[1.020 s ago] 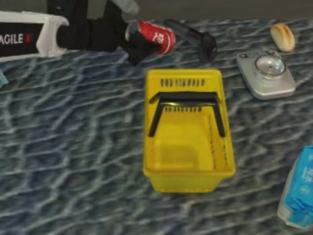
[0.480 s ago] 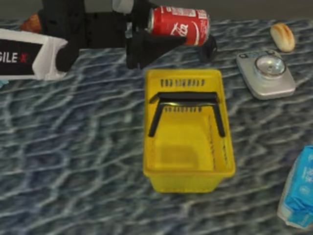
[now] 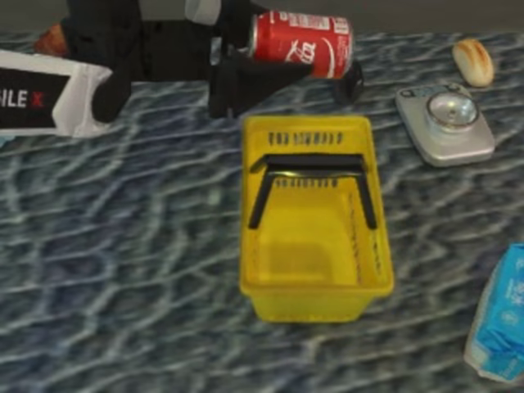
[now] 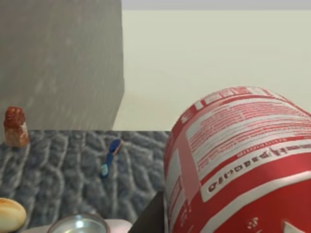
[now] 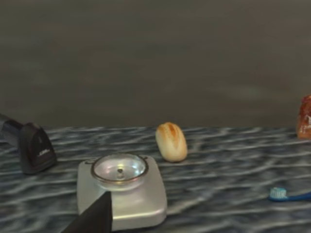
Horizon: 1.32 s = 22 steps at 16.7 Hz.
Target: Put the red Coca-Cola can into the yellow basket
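1. The red Coca-Cola can (image 3: 300,43) lies sideways, lifted off the table beyond the far end of the yellow basket (image 3: 315,282); white script shows on its side.
2. The left gripper (image 3: 246,70) pinches the can.
3. The left arm's white sleeve (image 3: 37,92) reads "ILE X".
4. Right gripper: fingers cannot be told.

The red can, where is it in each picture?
Top view: the red can lies sideways at the upper edge, held in the left gripper, beyond the yellow basket.
Left wrist view: the can fills the lower right, very close.
Right wrist view: not in it.
Shared landmark: the bread roll shows in all three.
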Each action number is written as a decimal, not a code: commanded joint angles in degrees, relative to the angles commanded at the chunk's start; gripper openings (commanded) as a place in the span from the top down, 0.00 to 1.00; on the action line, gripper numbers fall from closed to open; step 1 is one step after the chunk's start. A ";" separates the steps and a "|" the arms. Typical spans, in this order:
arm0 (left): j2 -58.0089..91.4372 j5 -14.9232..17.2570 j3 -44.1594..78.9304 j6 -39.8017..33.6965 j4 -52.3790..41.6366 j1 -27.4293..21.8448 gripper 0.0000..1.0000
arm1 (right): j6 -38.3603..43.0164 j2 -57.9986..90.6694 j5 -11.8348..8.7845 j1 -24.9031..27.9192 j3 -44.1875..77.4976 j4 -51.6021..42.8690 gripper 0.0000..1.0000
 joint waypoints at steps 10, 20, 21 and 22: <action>13.67 0.21 -4.87 -0.36 18.96 1.13 1.00 | 0.00 0.00 0.00 0.00 0.00 0.00 0.00; 13.81 0.19 -4.95 -0.37 19.14 1.15 0.55 | 0.00 0.00 0.00 0.00 0.00 0.00 0.00; 13.81 0.19 -4.95 -0.37 19.14 1.15 0.47 | 0.00 0.00 0.00 0.00 0.00 0.00 0.00; 13.81 0.19 -4.95 -0.37 19.14 1.15 0.40 | 0.00 0.00 0.00 0.00 0.00 0.00 0.00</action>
